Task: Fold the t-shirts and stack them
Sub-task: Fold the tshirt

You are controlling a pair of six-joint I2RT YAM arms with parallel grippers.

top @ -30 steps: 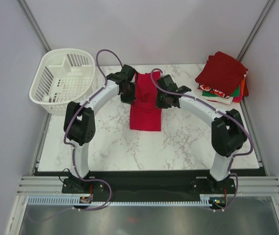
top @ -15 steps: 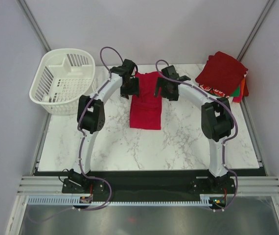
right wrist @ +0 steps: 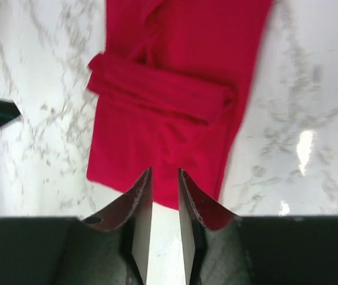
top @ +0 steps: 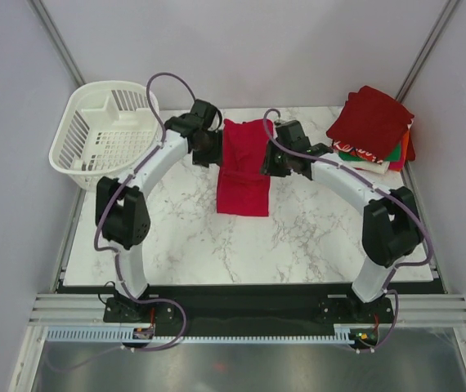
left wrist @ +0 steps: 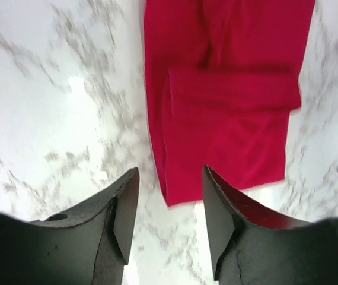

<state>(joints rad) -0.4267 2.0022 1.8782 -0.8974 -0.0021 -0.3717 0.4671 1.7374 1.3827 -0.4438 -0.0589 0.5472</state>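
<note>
The bright red t-shirt lies flat on the marble table, folded into a long strip with a flap doubled across it. Just left of it hangs the left gripper, jaws well apart and empty. Just right of it is the right gripper, jaws a narrow gap apart, holding nothing. Farther right sits the stack of folded t-shirts, dark red on top. Far to its left stands the white basket.

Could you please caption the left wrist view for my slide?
Open left claw poised by the folded red t-shirt on the marble table.
</note>
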